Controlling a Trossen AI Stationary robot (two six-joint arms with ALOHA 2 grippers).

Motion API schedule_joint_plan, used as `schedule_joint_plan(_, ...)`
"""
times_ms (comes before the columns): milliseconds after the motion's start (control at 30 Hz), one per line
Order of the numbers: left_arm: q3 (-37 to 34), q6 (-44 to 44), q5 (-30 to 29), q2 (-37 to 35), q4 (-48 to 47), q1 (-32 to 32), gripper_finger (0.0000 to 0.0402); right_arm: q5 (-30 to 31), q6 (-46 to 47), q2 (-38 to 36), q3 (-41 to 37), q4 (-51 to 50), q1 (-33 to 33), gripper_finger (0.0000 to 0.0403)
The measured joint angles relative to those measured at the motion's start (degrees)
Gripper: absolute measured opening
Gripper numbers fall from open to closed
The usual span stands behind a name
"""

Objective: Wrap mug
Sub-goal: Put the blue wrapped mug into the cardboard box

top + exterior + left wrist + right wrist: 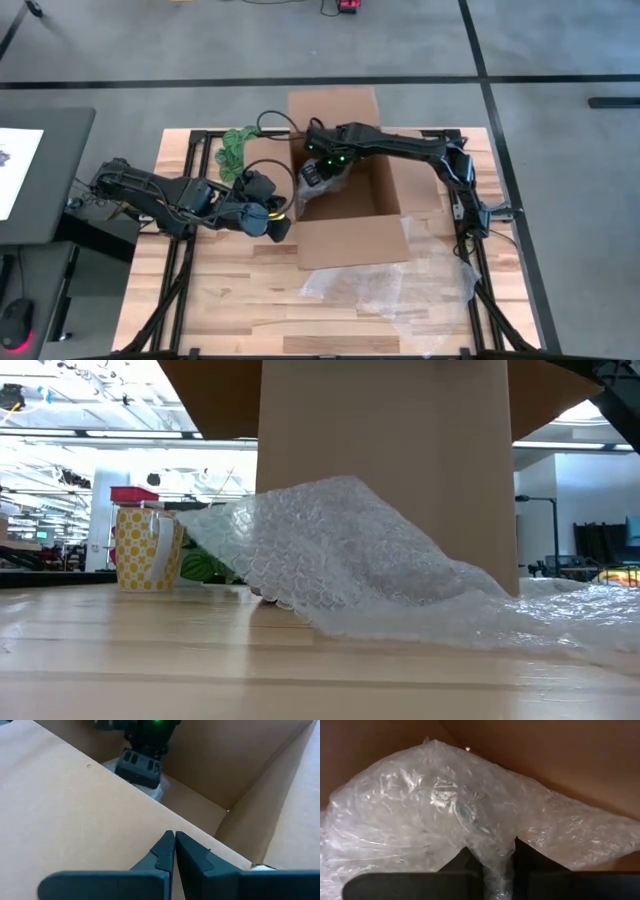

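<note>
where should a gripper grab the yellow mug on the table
By the handle or across the rim. The yellow mug stands upright on the table, apart from the bubble wrap, with its white handle showing toward the low camera, so coming from above looks easiest.

Right arm reaches leftward, jaws pinched; left gripper jaws closed.
</note>
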Motion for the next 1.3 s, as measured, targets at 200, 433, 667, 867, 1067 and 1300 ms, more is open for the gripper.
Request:
schedule_joint_plan(200, 0.00, 0.00, 0.24, 0.00, 0.02, -0.10, 0.0000, -0.81, 2.10, 0.06, -1.43, 2.70, -0.01, 0.0039)
schedule_joint_plan(433, 0.00, 0.22, 0.35, 0.00, 0.03, -0.22, 0.0000, 1.97, 1.85, 0.02, -1.35, 4.08, -0.01, 0.0081)
schedule_joint_plan(667, 0.00, 0.46, 0.36, 0.00, 0.02, -0.26, 0.0000, 2.92, 2.06, 0.02, -1.32, 6.04, -0.01, 0.0175)
schedule_joint_plan(867, 0.00, 0.46, 0.35, 0.00, 0.02, -0.26, 0.0000, 3.49, 1.10, 0.02, -1.32, 6.08, -0.14, 0.0210)
schedule_joint_plan(1067, 0.00, 0.46, 0.39, 0.00, 0.00, -0.26, 0.0000, 3.50, -2.74, -0.32, 0.40, 4.70, -0.18, 0.0198)
schedule_joint_plan(1300, 0.00, 0.46, 0.39, 0.00, -0.01, -0.26, 0.0000, 3.28, -7.70, -0.52, 5.52, -4.98, -0.84, 0.0164)
